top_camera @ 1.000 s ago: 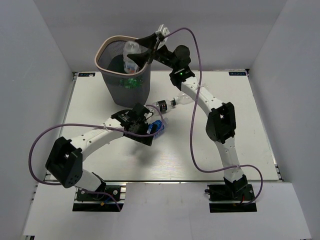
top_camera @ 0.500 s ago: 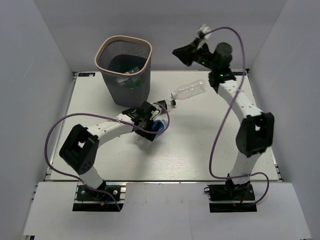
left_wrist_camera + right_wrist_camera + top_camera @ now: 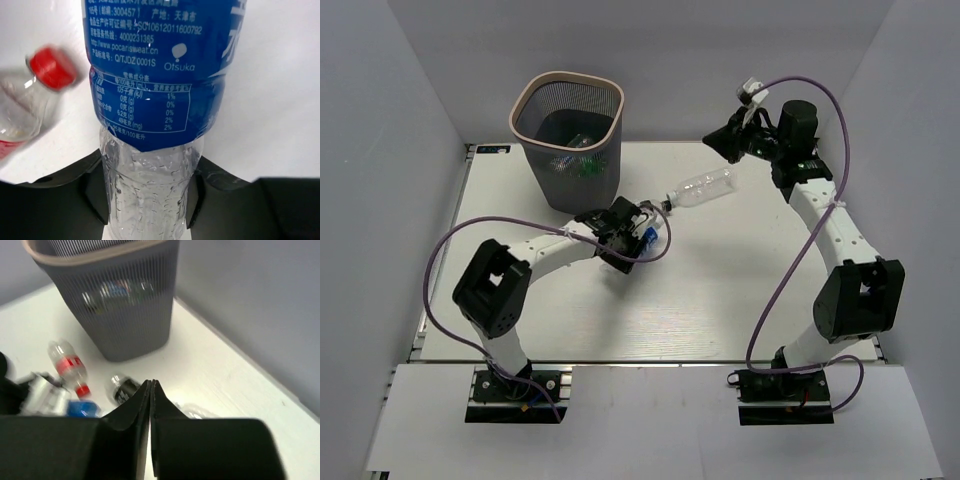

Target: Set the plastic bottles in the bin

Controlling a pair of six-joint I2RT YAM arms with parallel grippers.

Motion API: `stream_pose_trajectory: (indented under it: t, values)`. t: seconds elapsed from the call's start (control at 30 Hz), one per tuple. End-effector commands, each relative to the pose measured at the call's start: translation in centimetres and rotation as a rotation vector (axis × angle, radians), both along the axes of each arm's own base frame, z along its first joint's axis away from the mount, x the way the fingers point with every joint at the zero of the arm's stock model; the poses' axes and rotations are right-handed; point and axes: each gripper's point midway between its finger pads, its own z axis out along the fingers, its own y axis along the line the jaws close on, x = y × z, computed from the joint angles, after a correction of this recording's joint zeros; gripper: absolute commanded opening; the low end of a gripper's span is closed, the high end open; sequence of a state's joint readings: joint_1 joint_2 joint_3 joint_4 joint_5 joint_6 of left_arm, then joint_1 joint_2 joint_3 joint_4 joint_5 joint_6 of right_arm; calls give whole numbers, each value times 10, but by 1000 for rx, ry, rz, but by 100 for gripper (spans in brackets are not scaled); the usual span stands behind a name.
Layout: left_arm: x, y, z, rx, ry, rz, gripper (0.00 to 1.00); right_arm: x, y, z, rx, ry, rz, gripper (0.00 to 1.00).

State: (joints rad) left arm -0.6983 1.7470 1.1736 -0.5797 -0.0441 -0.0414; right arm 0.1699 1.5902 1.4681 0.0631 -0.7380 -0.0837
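Top external view is showing the white table (image 3: pixel 740 290) carrying everything, with the bin (image 3: pixel 555 185) standing upright near its far left corner – several plastic bottles (image 3: pixel 572 160) are already lying inside on its bottom. The left arm is reaching across the table toward the middle, and the left gripper (image 3: pixel 638 228) is clamping a blue-labelled bottle (image 3: pixel 150 75), its fingers (image 3: pixel 95 195) pressing on the clear ribbed body on either side, just in front of the bin. The right arm is arching up at the far right, and the right gripper (image 3: pixel 151 386) is hanging in the air with its fingertips squeezed together.

A clear bottle (image 3: pixel 705 186) is lying on its side on the table between the two grippers. In the right wrist view a red-labelled bottle (image 3: pixel 68 366) and a black-labelled bottle (image 3: pixel 123 388) are lying near the foot of the bin – the red cap (image 3: pixel 50 66) is sitting just beside the gripped bottle.
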Motion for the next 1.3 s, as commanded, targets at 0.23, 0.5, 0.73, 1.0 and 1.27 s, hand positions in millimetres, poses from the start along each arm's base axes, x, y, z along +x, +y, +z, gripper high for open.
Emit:
stream_pose_trajectory:
  t: [0.23, 0.5, 0.73, 1.0, 1.27]
  values:
    - [55, -79, 281, -552, -443, -117, 16, 49, -53, -61, -182, 107, -132, 16]
    - [177, 2, 365, -431, -784, 389, 16, 54, -65, -72, -237, 108, -175, 19]
    - [228, 95, 346, -386, -810, 758, 47, 50, -70, -89, -301, 139, -153, 26]
    - [232, 82, 386, -520, -840, 634, 100, 51, -57, -100, -401, -44, 32, 90]
    - [124, 42, 427, -730, -727, 314, 100, 58, -36, -135, -647, -565, 439, 90]
